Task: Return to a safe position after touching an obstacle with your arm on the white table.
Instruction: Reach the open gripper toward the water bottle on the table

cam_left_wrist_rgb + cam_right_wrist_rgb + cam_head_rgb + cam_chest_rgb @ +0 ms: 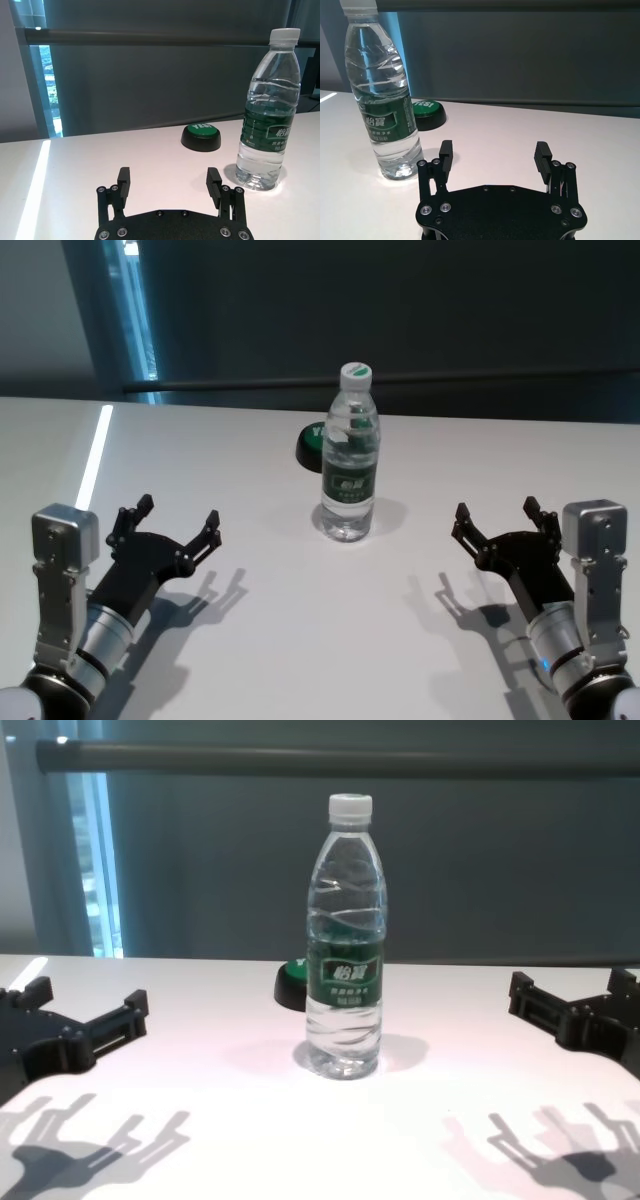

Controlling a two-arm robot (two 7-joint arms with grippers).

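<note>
The obstacle, a tall clear water bottle (350, 455) with a white cap and dark green label, stands upright in the middle of the white table (300, 640). It also shows in the left wrist view (267, 115), the right wrist view (382, 95) and the chest view (345, 945). My left gripper (177, 521) is open and empty, low over the table at the near left, well apart from the bottle. My right gripper (497, 519) is open and empty at the near right, also apart from it. Both show in the chest view, the left gripper (85, 1010) and the right gripper (570, 1000).
A low black round object with a green top (312, 444) sits just behind and left of the bottle; it also shows in the left wrist view (201, 136). A dark wall and window strip stand beyond the table's far edge (300, 405).
</note>
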